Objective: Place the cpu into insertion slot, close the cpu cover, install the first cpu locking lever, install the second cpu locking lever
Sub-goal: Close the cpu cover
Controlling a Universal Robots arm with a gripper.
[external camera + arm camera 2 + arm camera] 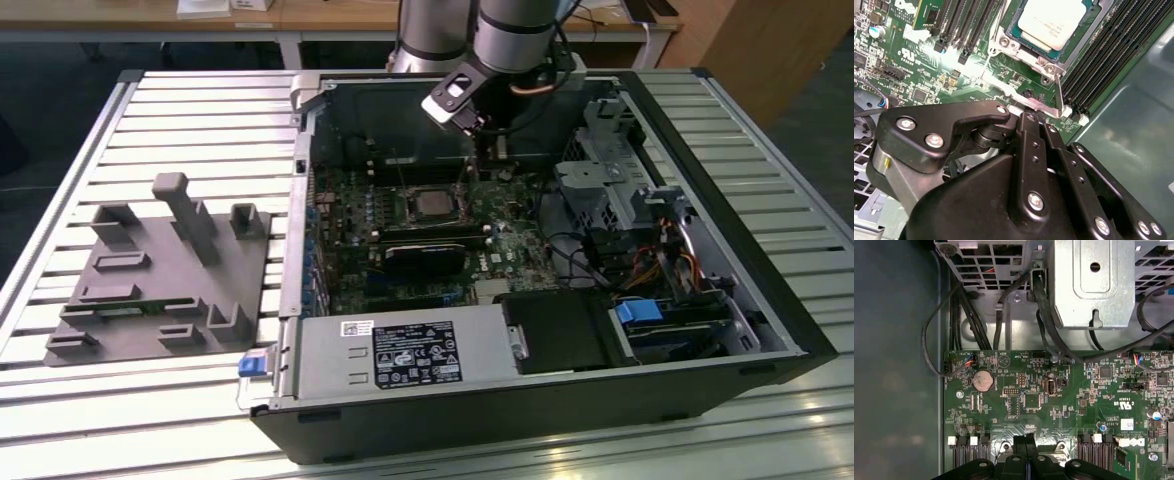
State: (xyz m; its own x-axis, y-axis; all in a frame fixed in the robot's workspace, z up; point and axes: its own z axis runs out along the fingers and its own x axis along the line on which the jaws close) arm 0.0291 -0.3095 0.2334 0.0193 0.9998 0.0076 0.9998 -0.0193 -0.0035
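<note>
The cpu, a silver-beige square, lies in the insertion slot on the green motherboard inside the open computer case. The cpu cover, a silver frame, lies flat around the chip. A thin silver locking lever sticks out from the socket's corner, and its flat end runs just past my fingertips. My gripper is shut, its tips at that lever end; whether it touches the lever is hidden. In the exterior view the gripper hangs just behind the socket, towards the exterior view's right. The fingers are pressed together above the board.
Black memory slots flank the socket. A black block sits on the board in front of the socket. A metal drive cage with cables fills the case's right side. A grey fixture lies on the slatted table to the exterior view's left.
</note>
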